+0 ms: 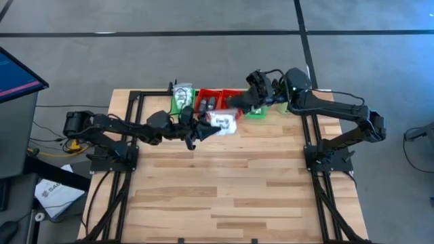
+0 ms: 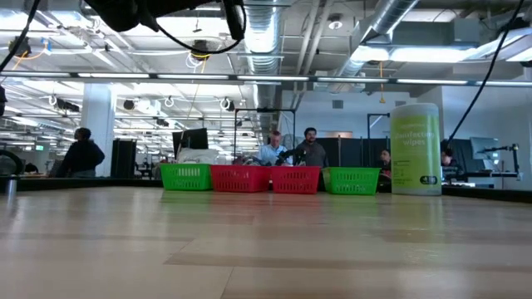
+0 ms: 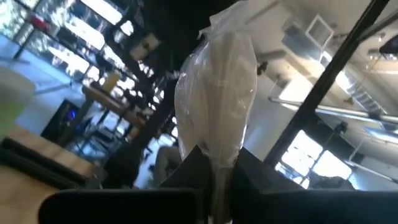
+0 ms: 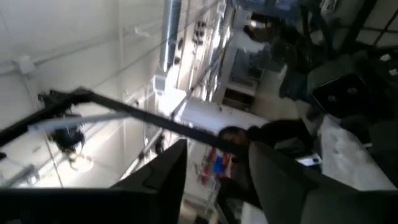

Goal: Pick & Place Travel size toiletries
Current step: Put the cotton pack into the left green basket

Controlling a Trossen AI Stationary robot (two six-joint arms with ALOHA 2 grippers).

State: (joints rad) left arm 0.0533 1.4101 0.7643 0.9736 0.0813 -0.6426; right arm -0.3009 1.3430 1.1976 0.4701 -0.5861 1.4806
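— How is the left gripper [image 1: 211, 129] set, and is anything held in it?

— Its fingers [image 3: 186, 171] are pressed together on a white soft packet [image 3: 217, 99], which is seen in the left wrist view standing up out of the pinch in a clear wrapper. In the high view the packet [image 1: 222, 122] is carried above the table [image 1: 230, 196], near the far edge, just in front of the red trays [image 1: 215, 102].

— And the right gripper [image 1: 234, 102]?

— It is held over the red trays at the far edge, close beside the packet. A gap is seen between its two fingers [image 4: 165, 177] in the right wrist view, and nothing is gripped there.

— Where are the other toiletries kept?

— Small dark pieces [image 1: 207, 104] are seen inside a red tray, and pale items in the green tray [image 1: 182, 99] to its left. From the low view four trays are lined up along the far edge, green, red, red, green, with a pale green canister [image 2: 415, 148] stood at the right end.
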